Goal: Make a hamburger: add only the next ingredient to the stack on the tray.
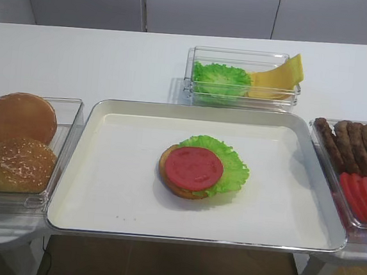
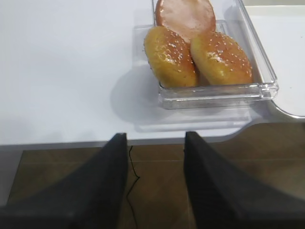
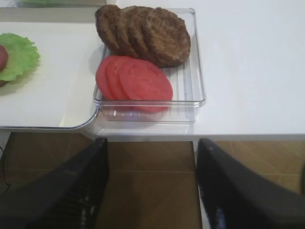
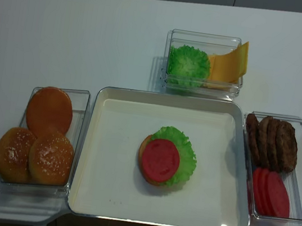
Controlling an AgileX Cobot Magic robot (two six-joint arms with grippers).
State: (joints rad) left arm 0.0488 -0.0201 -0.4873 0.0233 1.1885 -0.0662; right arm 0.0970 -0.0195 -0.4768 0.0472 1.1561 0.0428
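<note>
A white table carries everything here. Sitting centre, at the near edge, is the metal tray. Just beside it on the left sits a clear bin of buns, and just beside it on the right a clear bin of patties and tomato slices. Behind the tray, at the far side, rests a clear bin with lettuce and cheese.

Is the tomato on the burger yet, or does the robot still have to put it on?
Done: a tomato slice lies on the lettuce of the stack on the tray. In hand: nothing; the right gripper and left gripper are open and empty, off the table. Nothing looks left for this step.
</note>
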